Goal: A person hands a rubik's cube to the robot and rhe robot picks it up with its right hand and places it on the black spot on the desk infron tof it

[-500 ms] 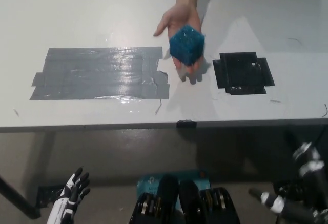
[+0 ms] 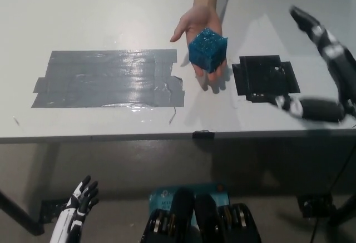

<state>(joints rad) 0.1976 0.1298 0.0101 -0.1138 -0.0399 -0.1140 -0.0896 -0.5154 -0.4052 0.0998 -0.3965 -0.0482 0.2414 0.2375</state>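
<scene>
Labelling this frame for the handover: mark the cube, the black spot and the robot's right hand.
Rubik's cube (image 2: 207, 49): head view, on its top face.
Black spot (image 2: 261, 77): head view, middle of the tape patch.
Right hand (image 2: 325, 73): head view, on the open hand between its raised fingers.

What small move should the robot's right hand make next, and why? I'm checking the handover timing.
Probably sweep the right hand left toward the blue cube. The cube rests on a person's open palm above the desk, beside the black spot; the right hand is open, off to the cube's right and apart from it. The left hand hangs low, below the desk edge.
</scene>
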